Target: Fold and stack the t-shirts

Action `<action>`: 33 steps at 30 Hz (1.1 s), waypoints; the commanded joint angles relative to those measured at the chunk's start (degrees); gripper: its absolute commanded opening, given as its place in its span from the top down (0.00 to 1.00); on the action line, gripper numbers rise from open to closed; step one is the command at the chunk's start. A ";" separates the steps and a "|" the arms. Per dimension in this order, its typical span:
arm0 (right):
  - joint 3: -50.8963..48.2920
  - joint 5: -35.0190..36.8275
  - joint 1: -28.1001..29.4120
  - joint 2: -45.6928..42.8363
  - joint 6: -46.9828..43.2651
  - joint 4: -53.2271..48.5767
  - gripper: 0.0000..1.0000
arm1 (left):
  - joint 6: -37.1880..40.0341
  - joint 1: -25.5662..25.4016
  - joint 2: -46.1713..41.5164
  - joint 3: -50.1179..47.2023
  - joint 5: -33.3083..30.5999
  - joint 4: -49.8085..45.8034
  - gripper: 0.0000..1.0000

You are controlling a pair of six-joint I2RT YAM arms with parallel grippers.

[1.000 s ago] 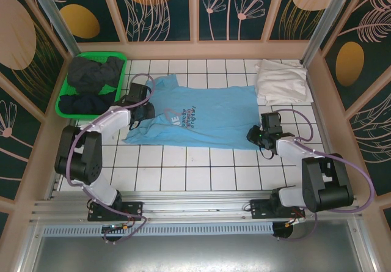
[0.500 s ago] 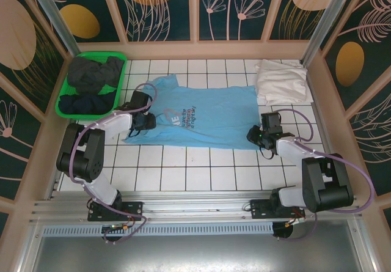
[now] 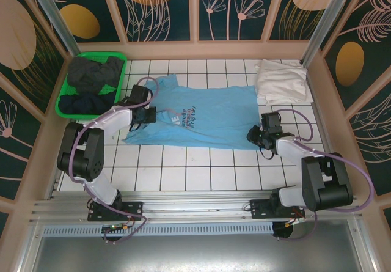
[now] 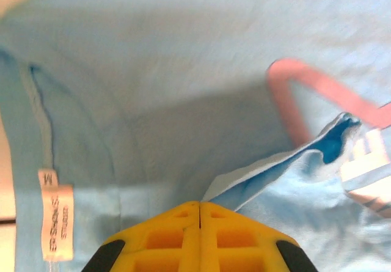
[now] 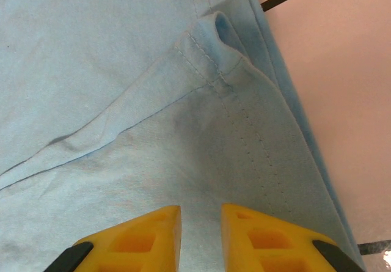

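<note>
A light sky-blue t-shirt [image 3: 211,116] lies spread on the white tiled table, its printed text near the left. My left gripper [image 3: 148,114] is at the shirt's collar end. In the left wrist view its jaws [image 4: 200,203] are pressed together, with a raised fold of blue cloth [image 4: 275,162] running out from their tip. My right gripper [image 3: 252,134] sits at the shirt's near right corner. In the right wrist view it [image 5: 200,214] stands narrowly apart with blue cloth [image 5: 201,162] filling the gap, beside the hem [image 5: 214,46]. A folded white t-shirt [image 3: 281,81] lies at the back right.
A green plastic basket [image 3: 61,106] at the back left holds dark t-shirts [image 3: 91,76]. Wooden walls close in the table on three sides. A size label [image 4: 56,220] shows on the blue shirt's collar, left of the left fingers.
My left gripper slid right over the shirt, came back toward the collar and closed on a fold of the cloth. The right arm has not moved.
</note>
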 commanded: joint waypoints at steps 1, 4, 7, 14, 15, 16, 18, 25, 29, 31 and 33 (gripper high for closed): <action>0.78 0.18 -0.41 0.52 -0.43 1.08 0.76 | 6.68 -0.01 0.36 3.74 1.83 -0.83 1.00; 0.66 -0.13 -0.38 0.81 -0.43 1.36 0.76 | 12.26 -0.40 3.25 6.84 1.14 -1.23 1.00; 0.92 -0.70 -0.28 1.20 -0.43 1.33 0.76 | 20.88 -1.93 5.86 9.37 0.41 -0.53 1.00; 0.92 -1.36 0.35 0.85 0.09 1.29 0.76 | 30.71 -2.79 12.63 16.53 -0.41 -1.07 1.00; 0.92 -1.43 0.45 0.85 0.10 1.26 0.76 | 31.54 -2.88 13.70 17.45 -0.40 -1.61 1.00; 1.01 -1.45 0.54 0.83 0.09 1.28 0.76 | 31.88 -2.98 14.52 18.14 0.22 -2.03 1.00; 1.09 -1.19 0.77 0.85 0.10 1.09 0.76 | 31.65 -3.02 15.47 18.74 1.18 -1.66 1.00; 0.92 -0.68 1.08 -0.26 -0.10 0.19 0.76 | 27.63 -3.79 8.51 14.88 -0.86 -0.68 1.00; 0.48 -0.13 1.04 -0.99 -0.34 -0.33 0.76 | 24.45 -3.93 -0.33 7.86 -1.53 4.89 1.00; 0.39 0.05 1.03 -0.84 -0.50 -0.16 0.76 | 23.45 -4.46 -1.88 5.73 1.83 9.40 1.00; 0.51 0.13 0.99 -0.15 -0.65 -0.07 0.76 | 22.60 -4.89 0.29 6.09 4.06 11.70 1.00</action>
